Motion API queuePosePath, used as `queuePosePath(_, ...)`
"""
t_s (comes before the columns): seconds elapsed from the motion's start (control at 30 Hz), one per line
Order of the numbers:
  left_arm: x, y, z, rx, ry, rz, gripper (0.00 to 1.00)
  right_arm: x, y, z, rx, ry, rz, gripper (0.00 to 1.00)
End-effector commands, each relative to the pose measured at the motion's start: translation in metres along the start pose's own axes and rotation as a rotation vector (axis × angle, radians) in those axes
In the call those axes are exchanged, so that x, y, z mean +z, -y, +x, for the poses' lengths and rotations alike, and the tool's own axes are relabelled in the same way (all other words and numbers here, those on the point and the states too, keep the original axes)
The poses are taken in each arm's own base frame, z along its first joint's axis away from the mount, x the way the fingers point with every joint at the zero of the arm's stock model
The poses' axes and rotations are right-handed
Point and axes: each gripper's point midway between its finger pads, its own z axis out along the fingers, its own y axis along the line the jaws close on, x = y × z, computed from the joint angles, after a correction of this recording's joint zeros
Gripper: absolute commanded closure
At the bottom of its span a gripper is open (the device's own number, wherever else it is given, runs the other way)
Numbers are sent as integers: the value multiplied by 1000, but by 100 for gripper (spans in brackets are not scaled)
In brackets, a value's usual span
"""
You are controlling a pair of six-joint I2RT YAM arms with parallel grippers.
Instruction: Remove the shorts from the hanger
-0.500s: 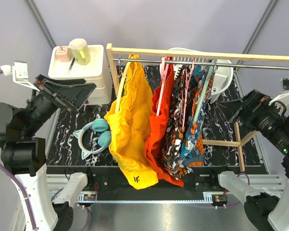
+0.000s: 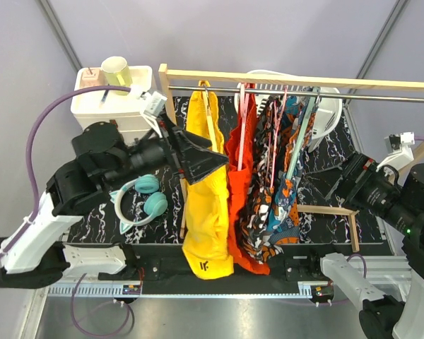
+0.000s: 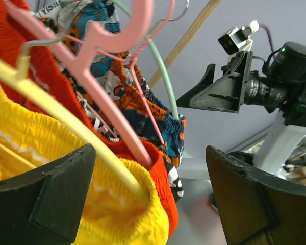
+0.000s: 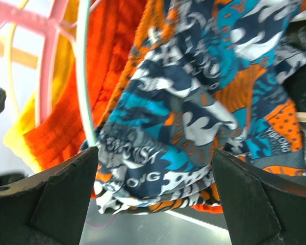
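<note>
Surface [image 2: 92, 205]: black, white-veined, carrying a wooden rack [image 2: 268, 76] with a metal rail [image 2: 381, 97] under its top bar. Four garments hang from that rail, packed close. From left I note the yellow shorts [image 2: 206, 212], the red shorts [image 2: 239, 162], then the patterned shorts [image 2: 275, 205], a dark grey pair and a blue pair side by side, both on their hangers at the right end of the row. My left claw [image 2: 210, 161] is at the yellow shorts, jaws wide apart; its wrist view shows the yellow waistband and a yellow hanger [image 3: 56, 109] lying between the fingers [image 3: 41, 199], nothing clamped. My right claw [image 2: 343, 180] stands just right of the patterned shorts, apart from them, jaws fully spread and holding nothing; its wrist view is filled with the blue fabric. A pink hanger [image 3: 107, 76] and a green hanger [image 3: 163, 76] carry the patterned pairs. A white box [image 2: 113, 113] sits at the far left corner, teal headphones [image 2: 145, 201] in front of it, a green cup [image 2: 116, 70] on top of it.
</note>
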Motion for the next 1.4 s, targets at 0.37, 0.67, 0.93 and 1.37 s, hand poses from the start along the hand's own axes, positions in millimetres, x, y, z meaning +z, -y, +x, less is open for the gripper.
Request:
queuePosePath(0.37, -10, 50, -76, 150, 202, 18, 9, 3, -32, -5, -27, -9, -172, 0)
queuePosePath(0.67, 82, 103, -18, 188, 25, 120, 12, -1, -32, -6, 8, 40, -184, 0)
queuePosePath(0.93, 120, 82, 23, 234, -34, -18, 16, 13, -3, 11, 156, -10, -53, 0)
queuePosePath(1.37, 140, 49, 32, 242, 13, -274, 27, -9, 2, -4, 78, 96, -7, 0)
